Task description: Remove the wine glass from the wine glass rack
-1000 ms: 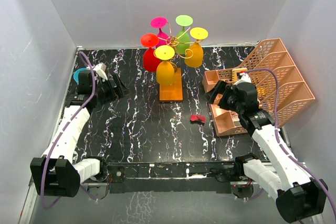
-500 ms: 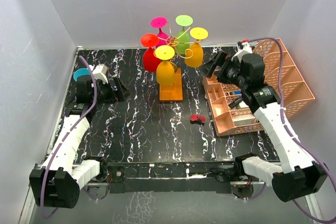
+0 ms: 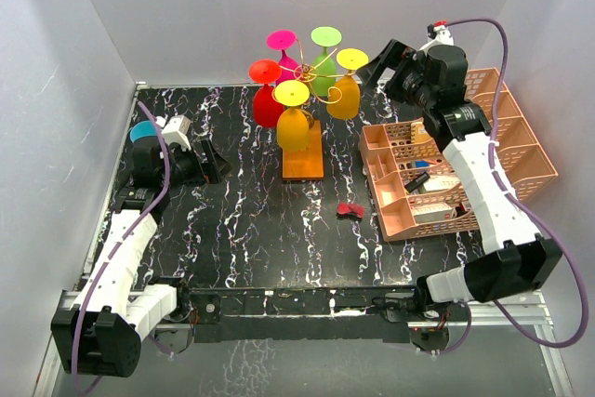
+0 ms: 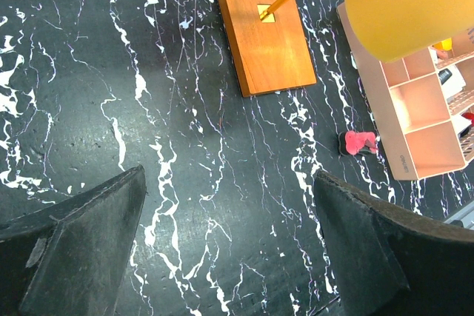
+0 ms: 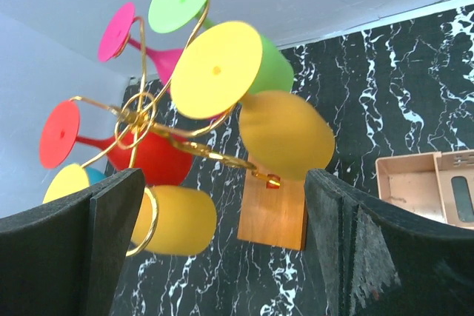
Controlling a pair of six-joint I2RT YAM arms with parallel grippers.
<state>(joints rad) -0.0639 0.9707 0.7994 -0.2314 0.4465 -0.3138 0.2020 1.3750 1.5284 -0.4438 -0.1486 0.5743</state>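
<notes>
Now, both arms empty-handed

Thin gold wire wine glass rack (image 3: 303,161) on orange-brown wooden base stands far-centre, an amber wine glass (image 3: 344,97) hanging on its right. Right gripper (image 3: 382,60), spread wide, hovers just right of it; left gripper (image 3: 213,163), also wide, sits at left.

Left wrist view: orange-yellow wine glass (image 4: 404,5) cut off by top edge; rack base (image 4: 263,24) cropped at top; peach organiser (image 4: 418,112) cropped at right. Small red object (image 3: 350,210) on surface (image 3: 242,220) unidentifiable. Teal item (image 3: 141,129) half hidden behind left arm (image 3: 130,230).
</notes>
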